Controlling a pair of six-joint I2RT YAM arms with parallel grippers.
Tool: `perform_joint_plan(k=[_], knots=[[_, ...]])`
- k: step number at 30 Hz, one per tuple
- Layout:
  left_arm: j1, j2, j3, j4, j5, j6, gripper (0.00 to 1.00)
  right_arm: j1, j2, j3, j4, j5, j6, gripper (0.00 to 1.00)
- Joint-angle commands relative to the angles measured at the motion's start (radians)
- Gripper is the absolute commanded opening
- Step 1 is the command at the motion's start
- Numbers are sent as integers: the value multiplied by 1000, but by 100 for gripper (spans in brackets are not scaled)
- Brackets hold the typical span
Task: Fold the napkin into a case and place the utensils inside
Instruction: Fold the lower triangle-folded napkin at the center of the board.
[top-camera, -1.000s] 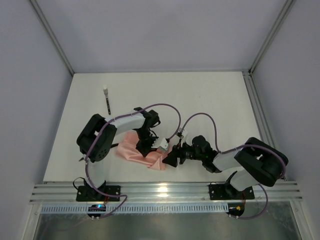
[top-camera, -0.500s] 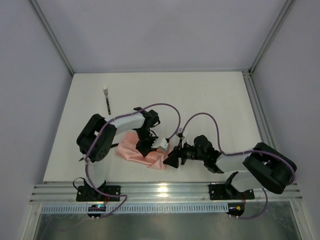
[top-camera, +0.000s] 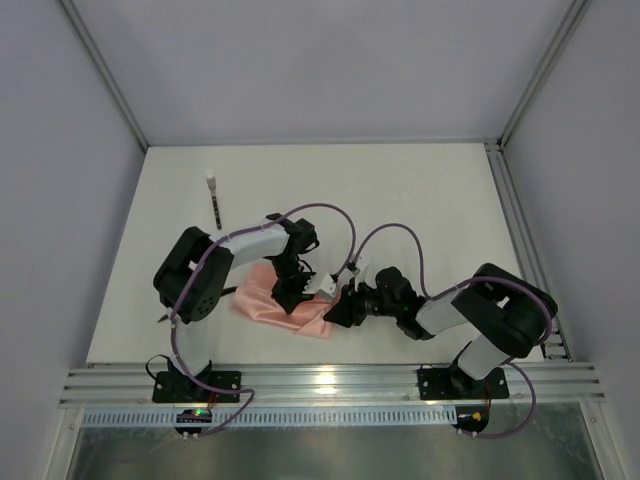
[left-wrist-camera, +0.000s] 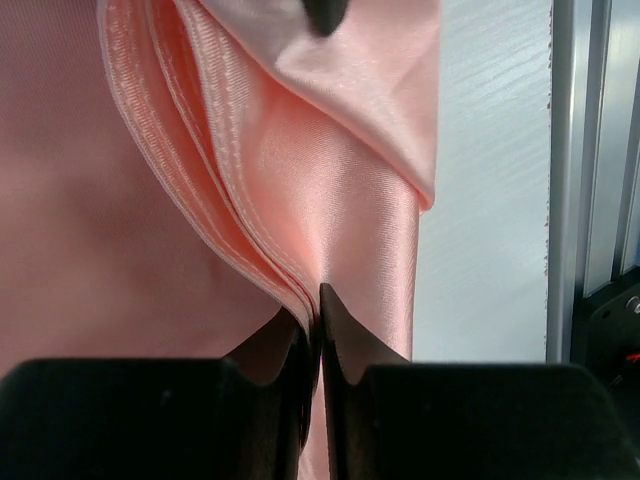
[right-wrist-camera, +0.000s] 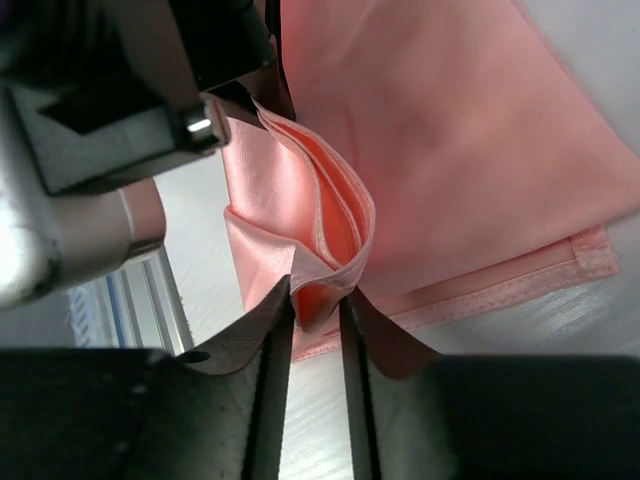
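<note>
The salmon-pink napkin (top-camera: 262, 300) lies partly folded near the table's front edge, between both arms. My left gripper (top-camera: 291, 291) is shut on a stack of its hemmed layers (left-wrist-camera: 318, 298) and holds them up off the flat sheet (left-wrist-camera: 100, 230). My right gripper (top-camera: 337, 309) faces it from the right. Its jaws stand a narrow gap apart (right-wrist-camera: 318, 292) on either side of a puffed fold of the napkin (right-wrist-camera: 335, 215), which brushes both fingertips. One black utensil (top-camera: 215, 205) with a white end lies far back on the left. No finished case shows.
The white table (top-camera: 420, 200) runs to an aluminium rail (top-camera: 330, 380) just in front of the napkin, also seen at the right of the left wrist view (left-wrist-camera: 590, 150). Purple cables (top-camera: 400, 235) arch over both wrists. The left gripper's body (right-wrist-camera: 110, 110) sits close above the right fingers.
The right gripper's jaws have narrowed around the napkin fold, and the right arm has edged left toward it. The left gripper keeps its grip in place.
</note>
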Motion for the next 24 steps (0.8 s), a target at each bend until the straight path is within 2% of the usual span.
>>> perform_joint_plan(k=[1,4,6,7,10,17,21,24], knots=[[-9,28,-7,27,-11,19,11,-2,3,42,71,23,52,26],[-11,30,-3,32,-11,9,12,-11,18,55,16,31,81,11],[-9,25,2,33,-10,-4,20,-25,37,51,11,28,130,4],[-8,23,5,32,-7,-12,27,-31,47,48,10,26,147,4],[29,7,20,9,13,-15,33,-60,92,22,33,14,202,4],[187,-18,43,-59,73,-4,37,-92,147,-27,133,-13,261,4],[285,-33,88,-106,174,-14,40,-92,147,-24,134,-17,262,4],[337,-58,76,-79,132,-32,41,-92,136,-20,123,-20,261,4]])
